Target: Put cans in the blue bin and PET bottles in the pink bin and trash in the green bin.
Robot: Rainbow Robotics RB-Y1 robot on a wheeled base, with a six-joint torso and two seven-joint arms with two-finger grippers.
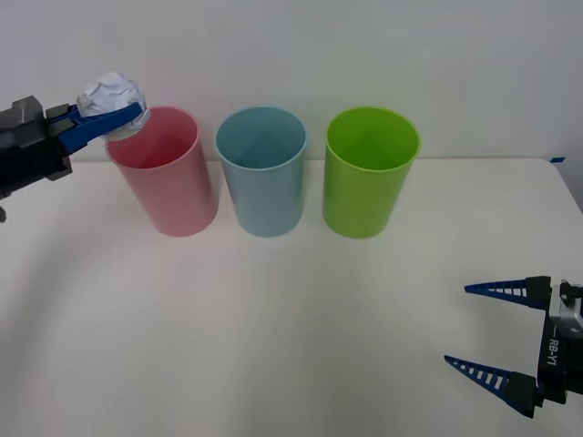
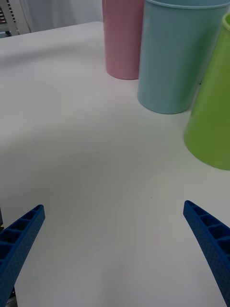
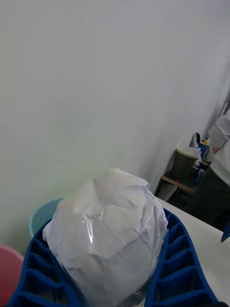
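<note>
Left hand (image 1: 117,121) grips the trash (image 1: 111,98), a crumpled white-grey ball in clear wrap, blue fingers (image 3: 179,261) clamped on both sides of it. It is held in the air at the left end of the bin row, at the left rim of the pink bin (image 1: 167,173), above rim height. Three bins stand upright in a row near the desk's (image 1: 273,337) far edge: pink bin toward the far left, blue bin (image 1: 262,173) in the middle, green bin (image 1: 368,175) to its right. Bins sit close together; touching or not, cannot tell. Right hand (image 1: 487,332) is low near the desk's near right corner, fingers (image 2: 211,244) spread wide open, holding nothing, well apart from the bins. In the right wrist view the pink bin (image 2: 123,38), blue bin (image 2: 179,55) and green bin (image 2: 213,115) stand ahead of the open fingers on bare desk (image 2: 96,168).
</note>
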